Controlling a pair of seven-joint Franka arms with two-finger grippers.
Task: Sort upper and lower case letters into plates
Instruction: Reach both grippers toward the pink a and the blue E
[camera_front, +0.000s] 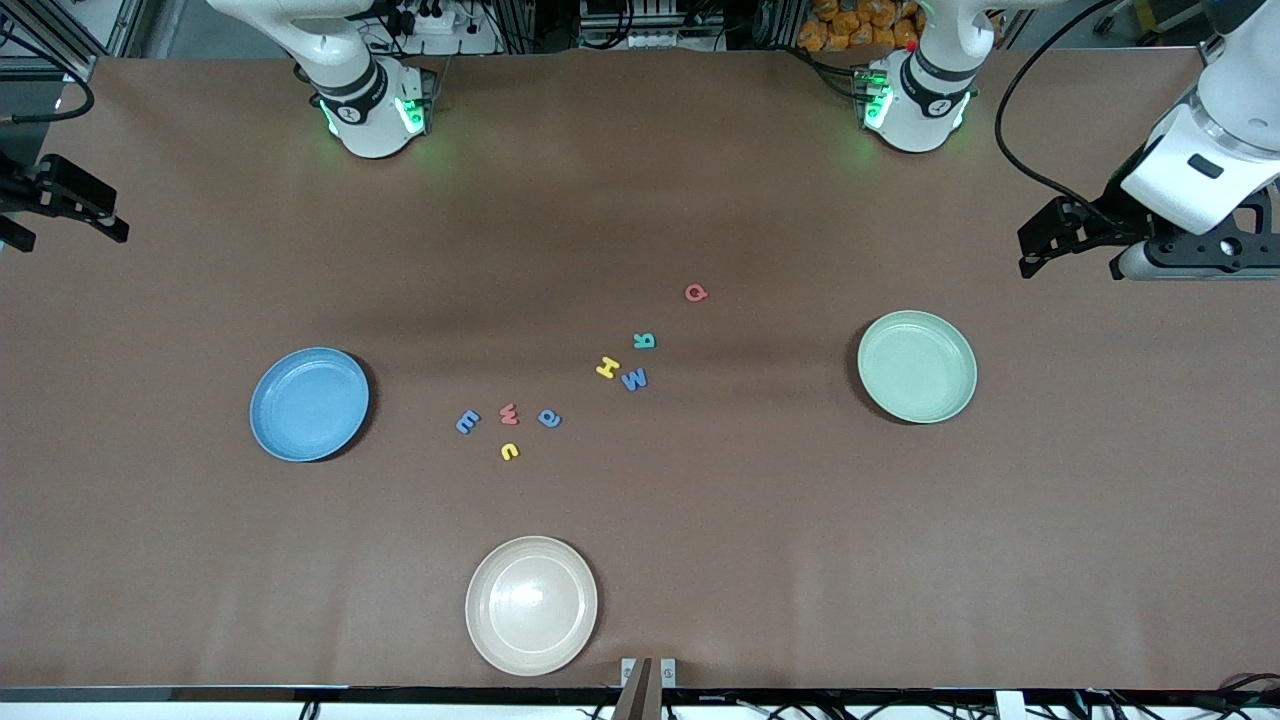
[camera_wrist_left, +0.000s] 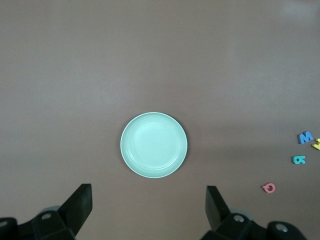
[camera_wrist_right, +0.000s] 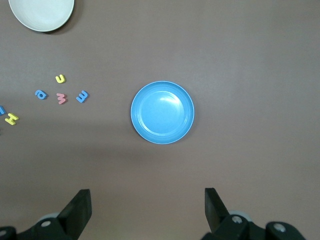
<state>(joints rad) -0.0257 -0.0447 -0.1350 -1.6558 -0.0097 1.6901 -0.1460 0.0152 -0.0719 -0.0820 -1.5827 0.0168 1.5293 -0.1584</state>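
Three plates, blue, mint, cream, hold nothing.

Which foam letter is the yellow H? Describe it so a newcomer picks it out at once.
Start at the pale mint green round plate toward the left arm's end of the table, then move toward the blue round plate. The first cluster holds three letters: the small yellow foam H lies beside the blue M, with the teal letter farther from the front camera. It is the only yellow one there.
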